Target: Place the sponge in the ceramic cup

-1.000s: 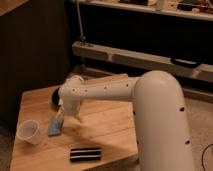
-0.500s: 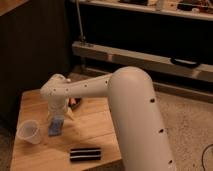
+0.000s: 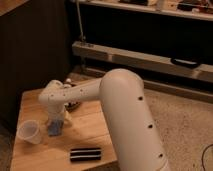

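The hand (image 3: 56,119) stands wide open directly above the sponge (image 3: 54,129), its 2 fingers pointing down. The sponge lies flat on the surface (image 3: 91,128), just beside the ceramic cup (image 3: 28,132).

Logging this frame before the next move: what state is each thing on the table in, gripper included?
gripper: open, low over the sponge.
sponge: on the table beside the cup, not in it.
ceramic cup: upright, nothing seen inside.
black striped block: lying flat near the front edge, untouched.
dark bowl: mostly hidden behind the arm.
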### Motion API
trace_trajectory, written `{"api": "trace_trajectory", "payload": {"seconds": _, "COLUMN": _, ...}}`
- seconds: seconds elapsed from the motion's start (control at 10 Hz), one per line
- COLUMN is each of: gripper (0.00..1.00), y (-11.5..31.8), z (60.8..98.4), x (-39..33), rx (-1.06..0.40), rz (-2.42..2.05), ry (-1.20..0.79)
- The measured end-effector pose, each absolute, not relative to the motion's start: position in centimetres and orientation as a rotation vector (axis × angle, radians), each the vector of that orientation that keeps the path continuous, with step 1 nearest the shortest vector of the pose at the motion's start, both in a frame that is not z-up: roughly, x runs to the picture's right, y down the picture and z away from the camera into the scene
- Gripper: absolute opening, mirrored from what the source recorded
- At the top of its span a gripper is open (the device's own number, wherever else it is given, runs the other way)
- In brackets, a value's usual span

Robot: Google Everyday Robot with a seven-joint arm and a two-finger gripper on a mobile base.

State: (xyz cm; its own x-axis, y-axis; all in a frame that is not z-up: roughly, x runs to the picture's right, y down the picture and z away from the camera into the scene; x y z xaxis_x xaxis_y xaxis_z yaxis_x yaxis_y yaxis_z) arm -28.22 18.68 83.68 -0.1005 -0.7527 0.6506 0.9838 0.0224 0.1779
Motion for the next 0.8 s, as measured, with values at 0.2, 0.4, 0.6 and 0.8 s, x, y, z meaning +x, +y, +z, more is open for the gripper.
{"api": "trace_trajectory", "payload": {"seconds": 0.2, "gripper": 0.8, "y": 19.1, "z": 84.0, "x": -28.6, "rx": -0.427, "rz": -1.547, "ry": -0.697}}
{"api": "trace_trajectory", "payload": {"seconds": 0.4, "gripper": 0.8, "y": 19.3, "z": 83.9, "x": -29.2, "rx": -0.432, "rz": -1.562, "ry": -0.681}}
{"api": "trace_trajectory", "payload": {"seconds": 0.6, "gripper": 0.76, "y": 19.5, "z": 84.1, "x": -29.4, "rx": -0.448, "rz": -1.576, "ry": -0.67}}
{"api": "trace_trajectory", "payload": {"seconds": 0.8, "gripper": 0.57, "y": 19.8, "z": 84.4, "x": -29.5, "rx": -0.461, "rz": -1.587, "ry": -0.671}}
